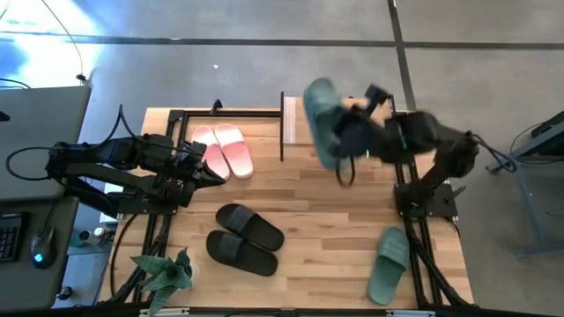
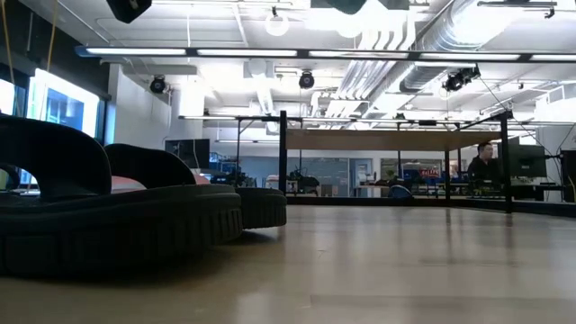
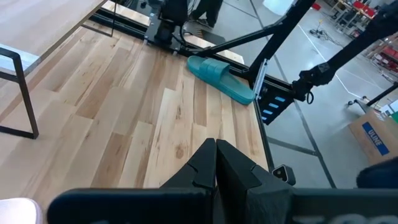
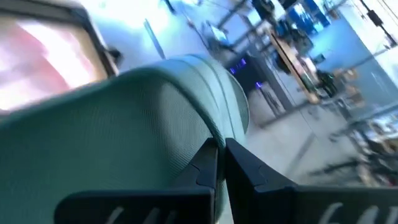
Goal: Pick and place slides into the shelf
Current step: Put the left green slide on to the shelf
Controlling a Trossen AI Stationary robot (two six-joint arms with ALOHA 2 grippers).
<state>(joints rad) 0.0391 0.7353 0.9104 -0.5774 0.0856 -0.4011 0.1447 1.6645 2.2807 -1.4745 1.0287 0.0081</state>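
The right gripper, clamped on a sage green slide, holds it above the shelf at the tabletop's far edge (long axis across the shelf's length).

Potted green plant standing at the wooden table's front-left corner. Keyboard and computer mouse on a grey desk beyond the left edge. Seated person at far monitors.
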